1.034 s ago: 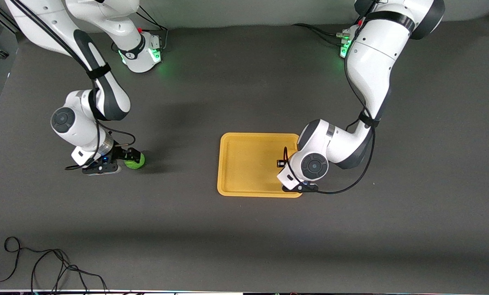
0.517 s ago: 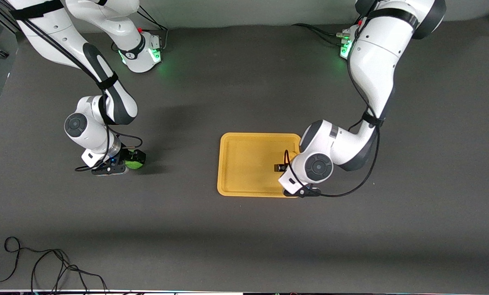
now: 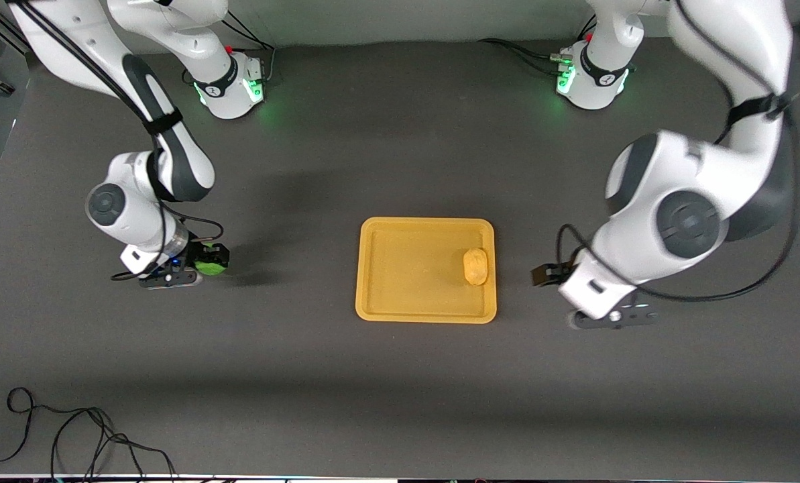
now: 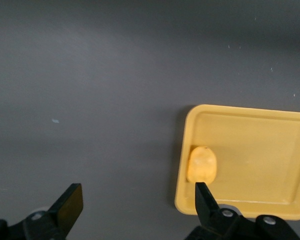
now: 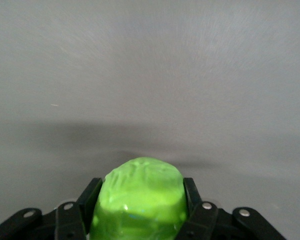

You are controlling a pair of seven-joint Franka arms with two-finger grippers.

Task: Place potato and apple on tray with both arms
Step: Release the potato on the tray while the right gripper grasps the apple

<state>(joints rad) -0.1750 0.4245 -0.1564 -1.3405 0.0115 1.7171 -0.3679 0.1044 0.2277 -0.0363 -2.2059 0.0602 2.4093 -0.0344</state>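
The potato lies on the orange-yellow tray, near the tray's edge toward the left arm's end. My left gripper is open and empty, raised over the dark mat beside the tray. In the left wrist view the potato lies by one edge of the tray, past my open left gripper. My right gripper is shut on the green apple, low over the mat toward the right arm's end, well apart from the tray. In the right wrist view the apple fills the jaws.
A dark grey mat covers the table. A loose black cable lies at the mat's near corner on the right arm's end. The arm bases glow green at the back.
My left gripper let go of the potato, rose, and moved off the tray toward the left arm's end. My right gripper closed on the apple.
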